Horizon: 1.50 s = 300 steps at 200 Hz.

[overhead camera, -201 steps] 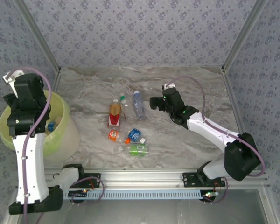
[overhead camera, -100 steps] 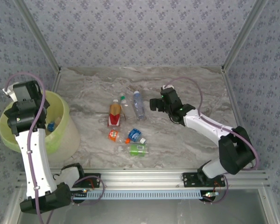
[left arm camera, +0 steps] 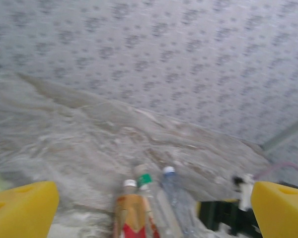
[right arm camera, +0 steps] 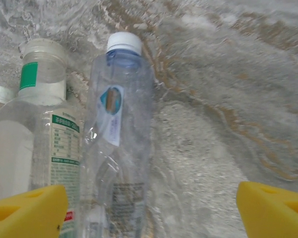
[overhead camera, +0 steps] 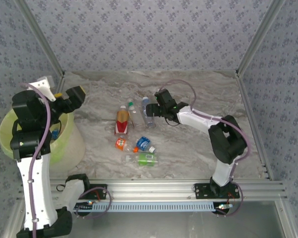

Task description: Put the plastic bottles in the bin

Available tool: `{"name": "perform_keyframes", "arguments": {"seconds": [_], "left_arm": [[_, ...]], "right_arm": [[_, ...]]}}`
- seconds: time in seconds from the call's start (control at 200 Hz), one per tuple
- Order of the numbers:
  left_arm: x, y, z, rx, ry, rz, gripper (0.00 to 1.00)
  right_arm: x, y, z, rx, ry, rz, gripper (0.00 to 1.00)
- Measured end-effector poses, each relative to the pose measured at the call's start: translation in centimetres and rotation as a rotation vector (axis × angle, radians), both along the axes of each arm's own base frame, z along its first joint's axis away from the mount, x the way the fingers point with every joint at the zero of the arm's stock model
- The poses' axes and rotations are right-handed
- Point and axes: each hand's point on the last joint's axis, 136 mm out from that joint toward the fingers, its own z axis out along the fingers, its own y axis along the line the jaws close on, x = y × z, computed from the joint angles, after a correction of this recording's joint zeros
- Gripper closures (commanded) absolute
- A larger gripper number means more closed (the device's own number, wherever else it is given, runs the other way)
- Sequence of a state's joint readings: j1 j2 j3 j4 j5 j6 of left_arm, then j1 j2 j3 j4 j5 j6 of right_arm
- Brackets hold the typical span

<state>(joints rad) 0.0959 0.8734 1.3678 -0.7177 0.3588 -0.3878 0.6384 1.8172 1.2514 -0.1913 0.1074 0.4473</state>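
Six plastic bottles (overhead camera: 134, 131) lie in a loose cluster at the middle of the desk (overhead camera: 198, 89). Three long ones lie side by side on its far side: an amber juice bottle (overhead camera: 121, 118) with a red label, a clear green-labelled bottle (right arm camera: 37, 144) and a pale blue-tinted bottle (right arm camera: 120, 129) with a white cap. Nearer the arms lie three short ones with orange, blue and green labels. One more blue-labelled bottle (overhead camera: 53, 134) rests inside the bin (overhead camera: 72, 141), which stands at the desk's left near corner.

The right fingers (right arm camera: 27, 208) stand wide apart, low over the desk, straddling the blue-tinted bottle without gripping it; the green-labelled bottle lies against the left pad's side of the view. The left fingers (left arm camera: 22, 208) are spread fully with nothing between them, held above the bin's far rim and facing the cluster.

The desk top is grey-beige marbled stone. Blue-grey floral wallpaper (overhead camera: 149, 29) covers the walls on three sides, with aluminium posts (overhead camera: 256, 42) at the corners and a slotted rail (overhead camera: 154, 191) along the near edge.

A second ago the left arm pointed down into the bin; it has since swung toward the desk's middle, its fingers spreading. The right arm, then to the right of the cluster, has reached in over the blue-tinted bottle. The bottles on the desk have not moved.
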Motion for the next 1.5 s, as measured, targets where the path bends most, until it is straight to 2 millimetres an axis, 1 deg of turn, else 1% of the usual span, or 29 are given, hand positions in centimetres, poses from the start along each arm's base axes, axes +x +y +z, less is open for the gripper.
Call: {"name": "perform_keyframes", "arguments": {"seconds": [0.085,0.165,0.24,0.35,0.465,0.525,0.64,0.81,0.905,0.969,1.029,1.109,1.184,1.249,1.324,1.394,1.499], "left_arm": [[0.1,-1.1,0.0,-0.011,-0.010,-0.050,0.01],[0.5,-1.3,-0.5,-0.017,0.000,-0.061,0.01],[1.1,-1.4,-1.2,-0.028,0.019,-0.061,0.01],[1.8,-1.5,-2.3,-0.042,0.046,-0.065,0.01],[2.0,-1.7,-2.4,-0.052,0.048,-0.069,0.01],[2.1,-2.1,-2.3,-0.058,0.041,-0.081,0.01],[2.5,-3.4,-2.4,-0.061,0.045,-0.126,0.01],[2.8,-5.6,-3.1,-0.058,0.070,-0.198,0.01],[2.8,-6.5,-3.1,-0.058,0.070,-0.229,0.01],[2.9,-7.1,-3.0,-0.062,0.064,-0.246,0.01],[3.0,-7.6,-3.0,-0.070,0.067,-0.258,0.01],[3.3,-8.4,-3.0,-0.081,0.066,-0.279,0.01],[3.8,-9.4,-3.5,-0.090,0.079,-0.303,0.01],[4.2,-10.5,-4.2,-0.092,0.095,-0.329,0.01],[4.7,-11.7,-5.0,-0.096,0.111,-0.358,0.01],[5.0,-12.8,-5.8,-0.105,0.127,-0.384,0.01],[5.7,-14.3,-6.7,-0.126,0.150,-0.414,0.01]], "right_arm": [[0.2,1.1,-1.1,-0.006,0.038,0.017,0.13],[0.3,1.8,-2.2,-0.028,0.070,0.023,0.15],[0.0,2.3,-3.2,-0.047,0.099,0.027,0.20],[-0.7,2.4,-4.5,-0.076,0.141,0.026,0.24],[-1.0,2.2,-5.5,-0.100,0.169,0.019,0.25],[-0.8,2.1,-6.1,-0.119,0.178,0.013,0.27],[-0.8,1.5,-8.0,-0.169,0.199,0.001,0.33],[-0.6,1.2,-7.9,-0.198,0.172,0.012,0.42],[-1.2,0.5,-7.7,-0.207,0.153,0.027,0.45],[-1.9,-0.2,-7.1,-0.215,0.139,0.039,0.47],[-2.3,-0.6,-5.8,-0.206,0.103,0.054,0.47],[-2.5,-0.6,-3.1,-0.163,0.028,0.072,0.47],[-2.7,-0.4,-0.3,-0.105,-0.050,0.094,0.47],[-2.8,0.1,2.1,-0.043,-0.117,0.123,0.47],[-3.1,1.1,4.1,0.033,-0.177,0.169,0.47],[-3.7,2.1,5.3,0.100,-0.215,0.218,0.47],[-4.7,3.7,6.6,0.174,-0.252,0.299,0.47]]}}
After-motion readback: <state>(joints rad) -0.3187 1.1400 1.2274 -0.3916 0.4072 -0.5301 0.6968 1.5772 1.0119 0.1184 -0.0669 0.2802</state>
